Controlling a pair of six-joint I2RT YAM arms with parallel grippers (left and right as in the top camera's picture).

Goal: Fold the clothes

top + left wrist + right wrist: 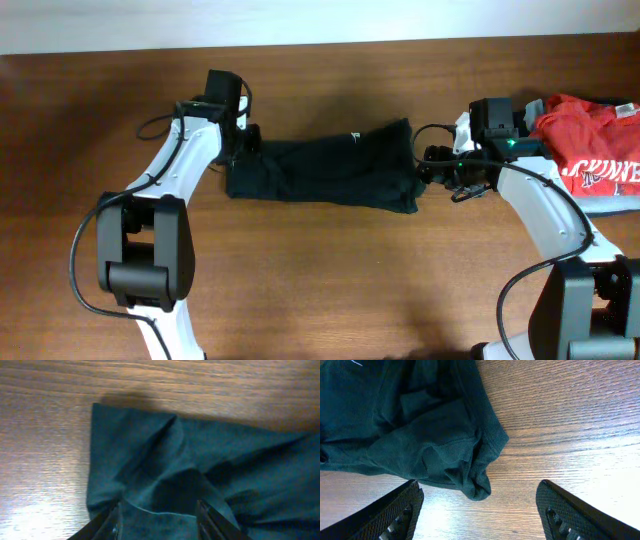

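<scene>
The black T-shirt [320,165] lies on the table as a long folded strip, with a small white mark [354,135] near its far edge. My left gripper [243,140] is at the shirt's left end. In the left wrist view its fingers [157,525] are apart, with a raised flap of the shirt [200,450] between them. My right gripper [430,175] is at the shirt's right end. In the right wrist view it [477,510] is wide open and empty over bare wood, just off a bunched corner of the shirt [395,425].
A red shirt with white lettering [590,140] lies at the right edge on a grey folded garment [610,205], close behind my right arm. The wooden table [330,280] ends at a pale wall along the back.
</scene>
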